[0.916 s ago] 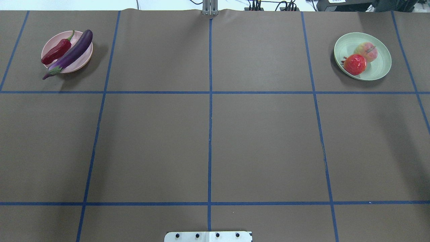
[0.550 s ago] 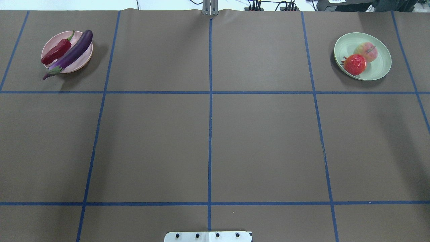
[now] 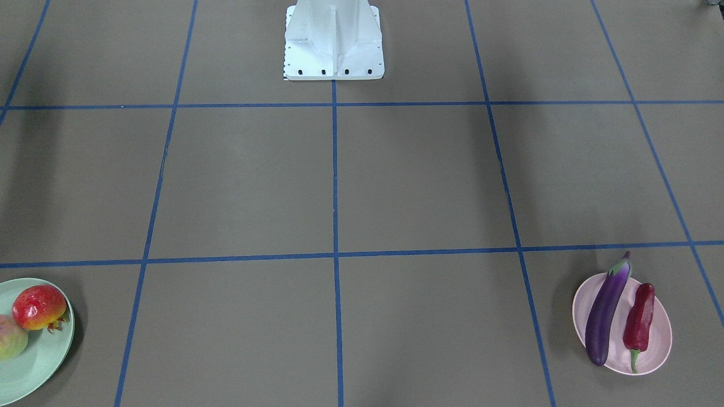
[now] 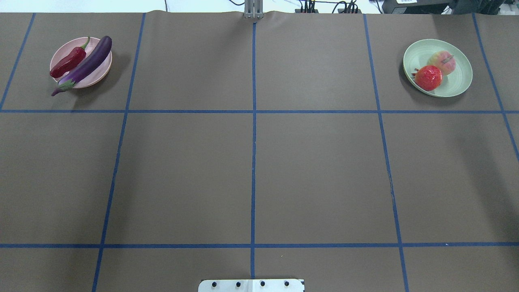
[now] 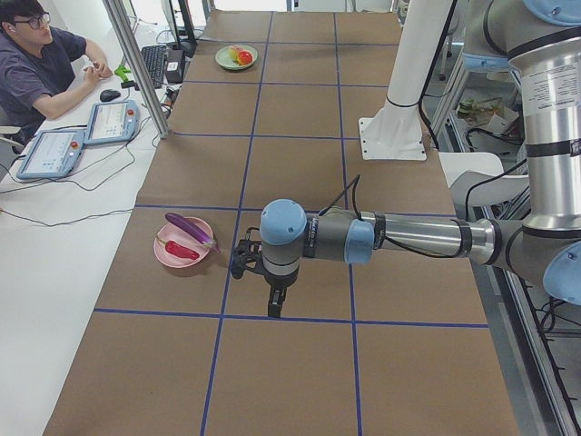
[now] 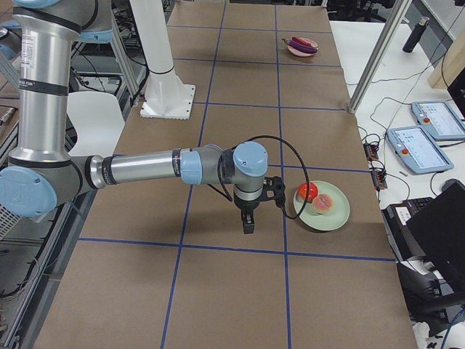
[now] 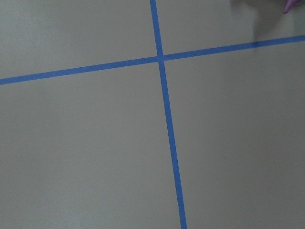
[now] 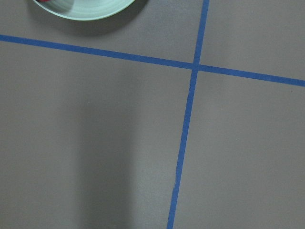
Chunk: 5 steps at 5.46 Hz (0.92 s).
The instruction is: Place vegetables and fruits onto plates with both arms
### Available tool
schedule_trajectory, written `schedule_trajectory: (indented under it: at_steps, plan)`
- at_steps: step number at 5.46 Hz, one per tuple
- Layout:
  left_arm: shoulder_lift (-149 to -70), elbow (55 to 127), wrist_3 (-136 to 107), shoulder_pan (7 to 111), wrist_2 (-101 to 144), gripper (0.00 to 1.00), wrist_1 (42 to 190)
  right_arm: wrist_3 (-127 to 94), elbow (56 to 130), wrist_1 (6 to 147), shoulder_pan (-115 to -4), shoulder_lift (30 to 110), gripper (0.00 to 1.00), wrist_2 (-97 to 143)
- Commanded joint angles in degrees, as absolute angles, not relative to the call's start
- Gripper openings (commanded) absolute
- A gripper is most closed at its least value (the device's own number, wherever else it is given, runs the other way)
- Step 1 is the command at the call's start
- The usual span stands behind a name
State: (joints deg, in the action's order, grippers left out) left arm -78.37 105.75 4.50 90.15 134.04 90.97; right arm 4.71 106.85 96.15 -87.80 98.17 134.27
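Brown tabletop [image 3: 418,181]: paper-covered, gridded with blue tape lines [image 3: 335,169].
Front-facing, top: the white base plate [image 3: 334,39] sits at the upper edge.
Front-facing, lower right: the pink plate [image 3: 662,336] carries the eggplant [image 3: 604,311] with the chili pepper [image 3: 639,316] just beside it. The eggplant's cap end pokes past the rim toward the base.
Front-facing, lower left: the mint plate [image 3: 39,356], cut by the corner, holds the pomegranate [image 3: 38,307] and the peach [image 3: 10,337] side by side.
Overhead: the pink plate is at far left and the mint plate at far right, well apart, each with its two items.
Exterior left: the left arm [image 5: 418,238] stretches level over the tabletop. The left gripper [image 5: 273,309] points down above the paper, near the pink plate but apart from it. I cannot tell whether it is open or closed. A person [image 5: 36,64] sits at a side desk.
Exterior right: the right arm [image 6: 145,169] reaches out likewise. The right gripper [image 6: 248,224] points down near the mint plate, its state also impossible to tell.
Left wrist: bare paper and a tape crossing.
Right wrist: a tape crossing, with the mint plate's rim at top left.
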Motion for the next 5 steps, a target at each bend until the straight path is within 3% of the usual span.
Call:
schedule_trajectory:
  at_steps: [1,5]
  plan:
    - [-78.40,105.82,4.48,90.18,134.30,1.00,90.97,4.57,106.70,96.15,-87.80,98.17,1.00,134.21]
    - [-78.49,106.78,4.57,90.00,134.30,1.00,90.97,4.92,106.70,96.06,-87.80,98.26,1.00,134.03]
